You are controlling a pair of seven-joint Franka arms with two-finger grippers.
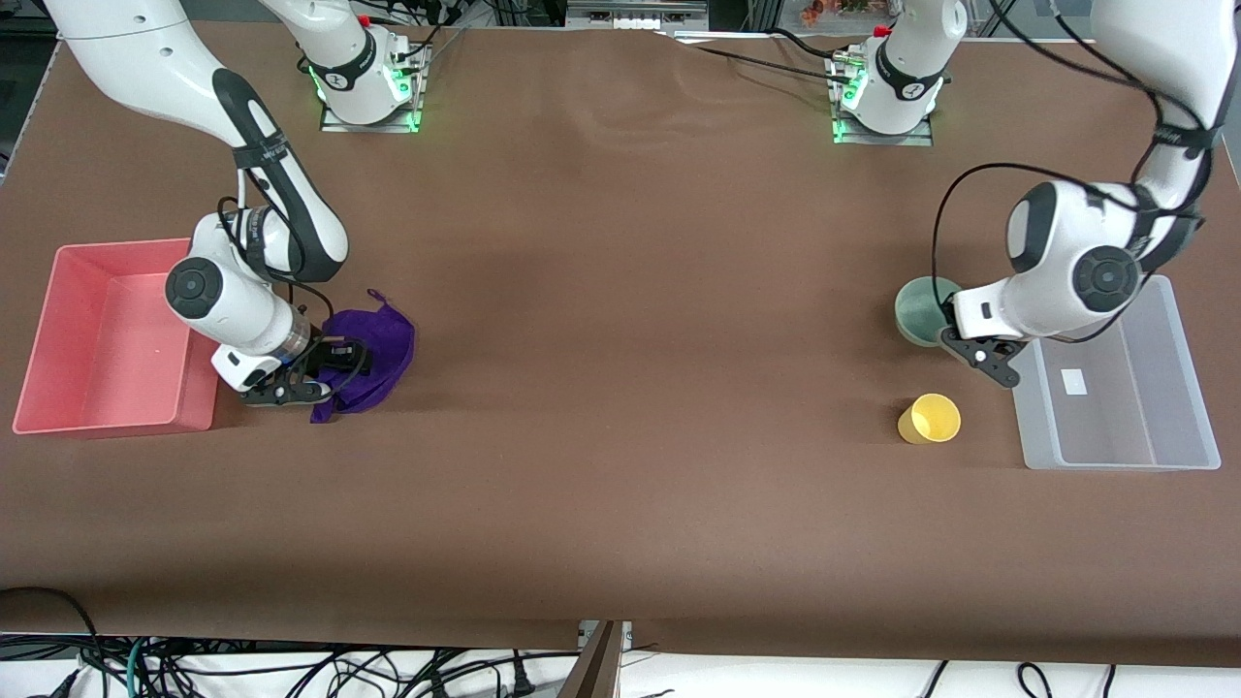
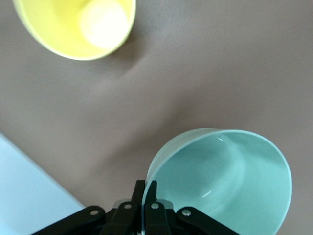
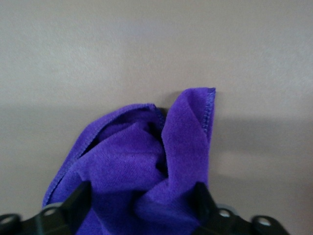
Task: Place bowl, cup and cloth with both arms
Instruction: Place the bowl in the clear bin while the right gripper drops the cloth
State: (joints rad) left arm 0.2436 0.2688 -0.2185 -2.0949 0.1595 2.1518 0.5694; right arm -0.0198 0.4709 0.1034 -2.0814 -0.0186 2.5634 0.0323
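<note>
My left gripper (image 1: pixel 955 339) is shut on the rim of the mint-green bowl (image 1: pixel 923 308), close beside the clear bin. In the left wrist view one finger is inside the bowl (image 2: pixel 230 176) and one is outside, and the left gripper (image 2: pixel 146 188) pinches the thin wall. The yellow cup (image 1: pixel 931 419) stands free on the table, nearer the front camera than the bowl; its mouth shows as the cup (image 2: pixel 73 24). My right gripper (image 1: pixel 325 373) is down on the crumpled purple cloth (image 1: pixel 373 344). It is open, the right gripper (image 3: pixel 142 200) straddling the cloth (image 3: pixel 146 147) with a bunched fold between the wide-set fingers.
A pink bin (image 1: pixel 107 422) sits at the right arm's end of the table, right beside the cloth. A clear plastic bin (image 1: pixel 1115 456) sits at the left arm's end beside the bowl and cup; its corner shows as the bin (image 2: pixel 24 196). Brown tabletop lies between.
</note>
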